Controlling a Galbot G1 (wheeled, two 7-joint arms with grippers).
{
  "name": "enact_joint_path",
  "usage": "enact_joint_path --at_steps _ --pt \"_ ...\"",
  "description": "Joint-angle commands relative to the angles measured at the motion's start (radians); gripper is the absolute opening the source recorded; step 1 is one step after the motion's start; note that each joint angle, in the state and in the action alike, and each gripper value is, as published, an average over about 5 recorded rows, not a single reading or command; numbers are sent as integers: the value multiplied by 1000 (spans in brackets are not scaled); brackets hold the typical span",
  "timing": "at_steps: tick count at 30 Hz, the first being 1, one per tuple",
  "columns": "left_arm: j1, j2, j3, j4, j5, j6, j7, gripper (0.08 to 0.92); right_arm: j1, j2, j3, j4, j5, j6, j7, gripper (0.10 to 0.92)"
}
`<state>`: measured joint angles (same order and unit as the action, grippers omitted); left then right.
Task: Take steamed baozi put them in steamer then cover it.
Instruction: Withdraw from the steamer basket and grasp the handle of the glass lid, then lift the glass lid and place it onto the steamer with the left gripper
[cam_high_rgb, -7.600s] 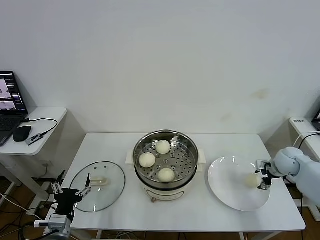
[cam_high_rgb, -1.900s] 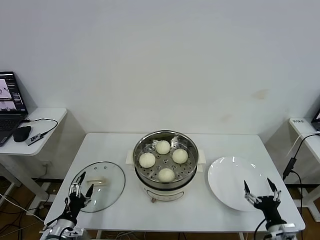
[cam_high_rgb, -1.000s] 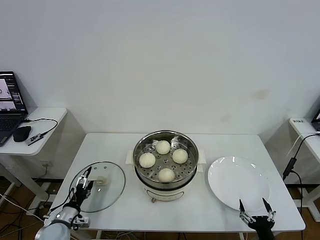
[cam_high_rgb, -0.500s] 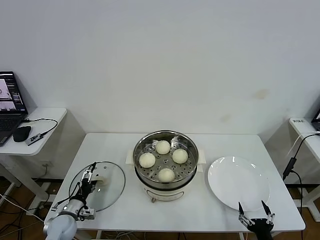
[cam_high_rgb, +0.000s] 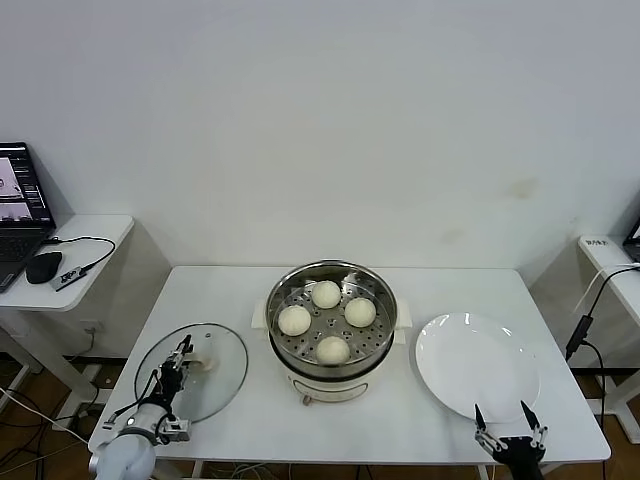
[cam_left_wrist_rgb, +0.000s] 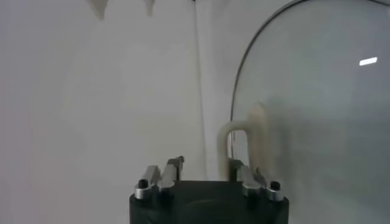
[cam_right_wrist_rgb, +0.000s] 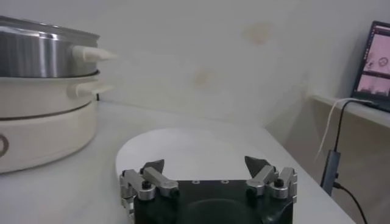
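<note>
Head view of a white table (cam_high_rgb: 250, 420). The steamer (cam_high_rgb: 332, 372) is standing at the table's centre with its top uncovered; four steamed baozi (cam_high_rgb: 333, 349) are sitting on its perforated tray, well apart from one another. The cover (cam_high_rgb: 215, 392) is lying flat on the table to the robot's left of the steamer, its cream handle (cam_high_rgb: 205, 363) pointing up. A white plate (cam_high_rgb: 478, 365) is lying on the robot's right of the steamer.

The left gripper (cam_high_rgb: 180, 358) is reaching in from the near left edge of the table, the forearm angling up toward the middle of the cover. Its fingers (cam_high_rgb: 173, 366) are standing narrow beside the handle. In the left wrist view the left gripper's fingertips (cam_left_wrist_rgb: 171, 171) are drawing close together, with the handle (cam_left_wrist_rgb: 233, 141) rising just in front of them against the glass (cam_left_wrist_rgb: 317, 103); whether the pads are pressing the handle cannot be told.

The right gripper (cam_high_rgb: 505, 420) is hovering at the near right edge, just beside the plate's near rim, its fingers spread wide and holding nothing. The right wrist view is showing the right gripper (cam_right_wrist_rgb: 207, 164), the plate (cam_right_wrist_rgb: 195, 146) ahead of it, and the steamer (cam_right_wrist_rgb: 42, 103) beyond.
</note>
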<state>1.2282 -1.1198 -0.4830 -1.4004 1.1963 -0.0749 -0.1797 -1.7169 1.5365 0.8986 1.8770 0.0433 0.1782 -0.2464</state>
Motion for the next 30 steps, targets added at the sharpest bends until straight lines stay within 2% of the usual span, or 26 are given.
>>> enact_joint_path --at_steps 1,6,9,13,19,24,30 --pt "1 -6 -11 3 -11 -2 -45 342 -1 0 -7 5 -1 -1 0 823" --pt "10 2 -40 -47 -19 -12 -71 197 -3 -2 -16 10 -2 -1 1 823" --pt "29 15 -65 -97 -28 -15 -71 143 1 -3 -24 7 -1 1 1 823" --pt "57 40 -100 -166 -52 -8 -41 136 5 -3 -36 8 -4 2 1 823" --pt "99 113 -150 -294 -119 29 95 136 5 -9 -50 12 -21 6 -3 823" --pt "119 159 -178 -449 -213 87 175 136 3 -20 -61 15 -27 5 -7 823" --pt "139 201 -138 -656 -316 204 279 136 3 -28 -66 19 -38 6 -8 823"
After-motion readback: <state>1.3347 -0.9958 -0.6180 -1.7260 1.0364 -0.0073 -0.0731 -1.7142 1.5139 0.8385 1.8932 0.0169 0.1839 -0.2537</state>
